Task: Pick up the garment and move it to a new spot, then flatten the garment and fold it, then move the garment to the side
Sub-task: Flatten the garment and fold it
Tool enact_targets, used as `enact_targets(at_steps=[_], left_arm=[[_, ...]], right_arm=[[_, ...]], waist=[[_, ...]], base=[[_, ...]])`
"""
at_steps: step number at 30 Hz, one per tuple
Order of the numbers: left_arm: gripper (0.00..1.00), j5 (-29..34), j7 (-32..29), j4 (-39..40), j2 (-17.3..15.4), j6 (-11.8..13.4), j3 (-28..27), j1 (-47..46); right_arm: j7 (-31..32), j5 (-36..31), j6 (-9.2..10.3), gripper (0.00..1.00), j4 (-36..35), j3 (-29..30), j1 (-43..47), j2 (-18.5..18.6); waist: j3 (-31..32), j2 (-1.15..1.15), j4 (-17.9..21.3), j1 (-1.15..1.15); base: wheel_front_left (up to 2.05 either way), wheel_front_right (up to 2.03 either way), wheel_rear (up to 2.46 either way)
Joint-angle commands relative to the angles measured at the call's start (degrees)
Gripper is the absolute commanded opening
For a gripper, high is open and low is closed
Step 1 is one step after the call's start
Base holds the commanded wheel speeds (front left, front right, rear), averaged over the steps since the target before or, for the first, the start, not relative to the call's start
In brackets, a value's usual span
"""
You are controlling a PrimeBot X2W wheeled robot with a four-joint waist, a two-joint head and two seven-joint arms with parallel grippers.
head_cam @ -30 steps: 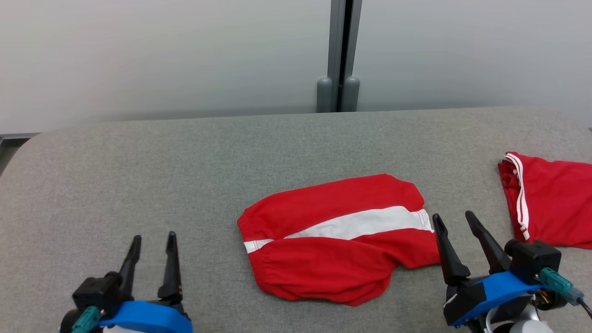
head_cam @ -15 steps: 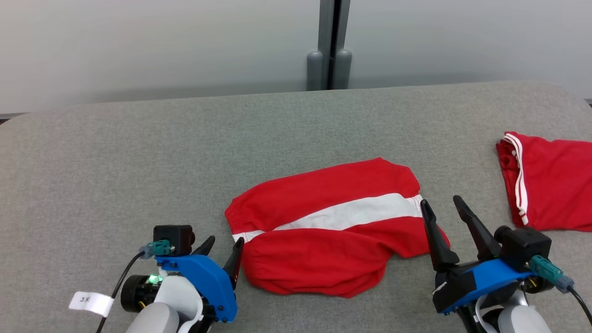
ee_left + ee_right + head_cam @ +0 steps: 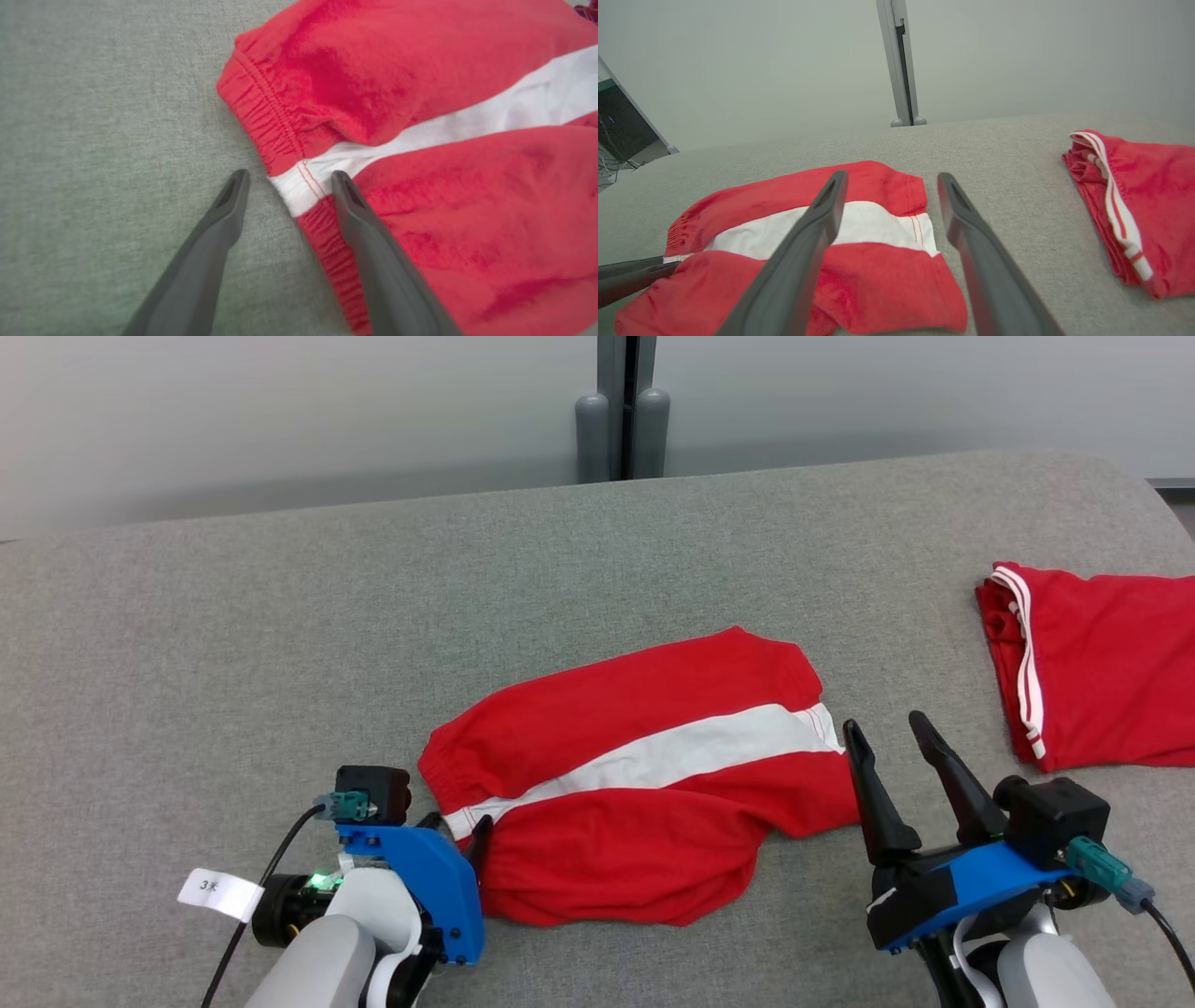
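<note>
meanwhile, the red garment [image 3: 635, 784] with its white stripe lies flat near the middle of the grey table [image 3: 233, 644]. the left gripper [image 3: 287, 175], fingers parted, straddles the elastic hem at the stripe's end, gripping nothing. the right gripper [image 3: 885, 723] hovers spread and empty just beside the garment's opposite end. a second red garment [image 3: 1102, 663] lies well apart on the right.

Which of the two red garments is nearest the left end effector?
The middle garment with broad white band; the left end effector straddles its edge. The far-right garment has thin stripes.
</note>
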State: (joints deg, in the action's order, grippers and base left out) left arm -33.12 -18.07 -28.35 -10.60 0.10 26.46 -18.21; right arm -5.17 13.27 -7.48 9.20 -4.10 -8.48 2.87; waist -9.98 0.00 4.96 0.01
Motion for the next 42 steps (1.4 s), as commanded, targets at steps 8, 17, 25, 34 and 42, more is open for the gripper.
enact_targets(at_steps=[8,17,25,34,42], left_arm=[[0.0,0.37,-0.86,-2.39,0.51,-0.59,1.5,-1.34],[0.0,1.15,2.38,-0.33,-0.73,-1.09,1.49,-2.1],[0.0,1.32,3.42,0.67,-0.39,-1.86,2.26,-3.12],[0.0,0.88,3.89,1.4,-0.89,-1.85,2.38,-3.74],[0.0,0.44,3.88,2.0,-1.45,-1.42,2.17,-3.63]], right_arm=[[3.84,-1.6,-0.04,1.0,1.59,0.83,-4.82,0.18],[31.23,-4.62,-0.04,1.0,10.55,6.38,-14.49,0.32],[34.06,-4.52,-0.04,1.0,18.3,4.51,-18.99,0.05],[29.77,-6.8,-0.04,1.0,22.06,1.36,-20.93,0.01],[27.07,-9.13,-0.04,1.0,18.11,0.01,-19.52,0.01]], waist=[[-1.06,0.0,-0.38,-0.01],[-2.86,0.0,-1.93,-0.01],[-4.65,0.0,-2.58,-0.01],[-6.0,0.0,-2.15,-0.01],[-6.76,0.0,-1.56,-0.01]], base=[[0.0,0.0,0.0],[0.0,0.0,0.0],[0.0,0.0,0.0],[0.0,0.0,0.0],[0.0,0.0,0.0]])
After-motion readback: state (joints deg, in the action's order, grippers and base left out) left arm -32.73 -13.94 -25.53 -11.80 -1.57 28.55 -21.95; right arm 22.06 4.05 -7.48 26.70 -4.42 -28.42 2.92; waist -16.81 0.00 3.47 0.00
